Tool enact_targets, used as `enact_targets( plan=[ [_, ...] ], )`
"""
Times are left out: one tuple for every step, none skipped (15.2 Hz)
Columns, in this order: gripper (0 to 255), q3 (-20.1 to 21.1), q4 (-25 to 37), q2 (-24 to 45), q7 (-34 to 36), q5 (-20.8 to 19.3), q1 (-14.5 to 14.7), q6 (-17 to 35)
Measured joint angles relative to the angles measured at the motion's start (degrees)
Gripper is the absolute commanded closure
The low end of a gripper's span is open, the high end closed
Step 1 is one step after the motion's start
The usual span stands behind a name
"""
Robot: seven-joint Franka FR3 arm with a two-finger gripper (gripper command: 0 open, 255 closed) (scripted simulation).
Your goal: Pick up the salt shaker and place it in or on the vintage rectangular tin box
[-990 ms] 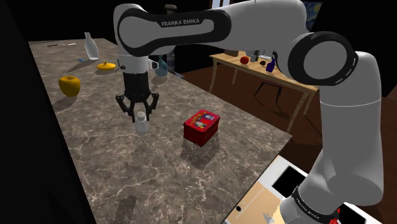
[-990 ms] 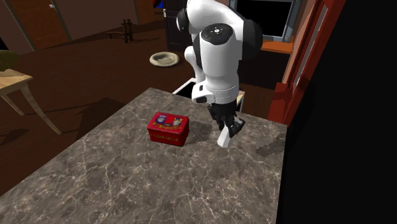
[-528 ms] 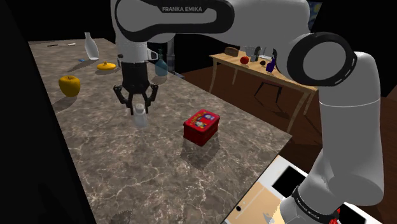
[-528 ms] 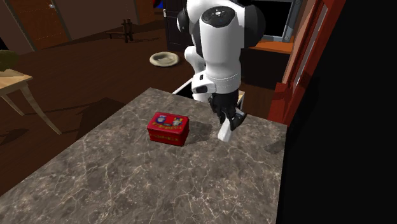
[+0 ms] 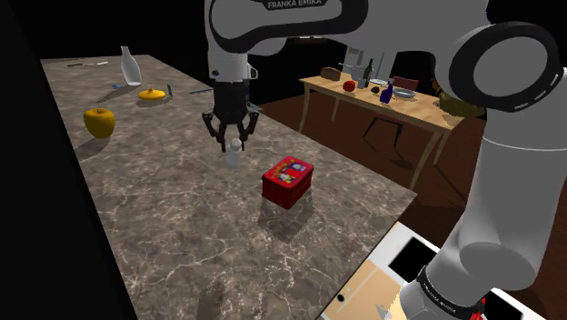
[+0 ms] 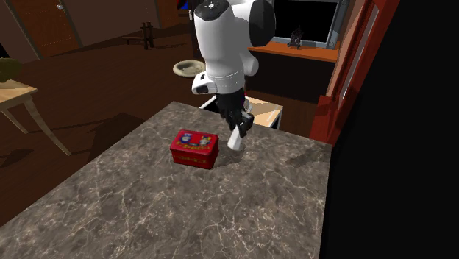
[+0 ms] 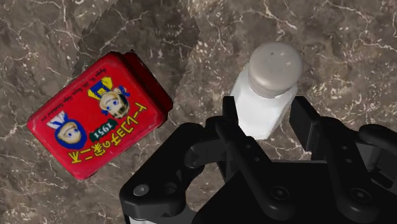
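"Salt shaker, the white bottle-shaped one with the pale grey cap [image 7: 266, 83]: where is it?"

"Clamped between the black fingers [image 7: 305, 124] of the all-black gripper [image 7: 266, 113], just under the cap. It seems to hang clear of the dark, white-veined stone counter [image 5: 173, 236], near the red rectangular tin box with cartoon faces on its lid [image 7: 95, 130], but off to one side of it."

"What could go wrong?"

"The shaker looks tilted in the second exterior view, so I'd judge it could pivot or slide in the grip. The tin's lid is on, so the shaker has to stand on top. It is tall and narrow, and let go askew or near the lid's edge it may topple. Brought across too low, its base could knock the tin."

"And the surroundings?"

"A long counter. At its far end lie a yellow apple-like fruit [image 5: 99, 121], a small orange fruit [image 5: 151, 93] and a white bottle [image 5: 128, 65], all well apart from the tin. Beyond it are a brown floor, a light wooden table [image 5: 400, 105] with small things on it, and black areas."
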Motion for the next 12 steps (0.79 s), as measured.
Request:
enact_targets(
  plan=[
    [255,-0.38,-1.50,-1.50,-1.39,0.45,-1.08,-0.10],
    [255,-0.81,-3.32,-3.11,-2.84,0.92,-2.15,0.02],
    [255,-1.32,-4.77,-3.98,-4.35,1.12,-3.13,0.46],
    [255,-1.80,-6.41,-5.40,-5.80,1.51,-4.11,0.53],
    [255,-2.28,-6.92,-6.18,-7.05,1.65,-4.91,0.15],
    [255,-2.74,-8.58,-7.32,-8.37,1.91,-5.71,0.60],
    [255,-3.36,-9.58,-8.28,-9.92,2.07,-6.65,0.45],
    [255,-4.07,-11.28,-9.69,-11.69,2.32,-7.72,0.57],
    [255,-4.61,-12.24,-10.66,-12.98,2.47,-8.45,0.44],
    [255,-5.18,-13.21,-11.45,-14.32,2.51,-9.18,0.47],
    [255,-5.80,-13.57,-12.13,-15.68,2.52,-9.94,0.02],
    [255,-6.34,-14.26,-13.02,-16.85,2.59,-10.59,-0.29]
  ],
)
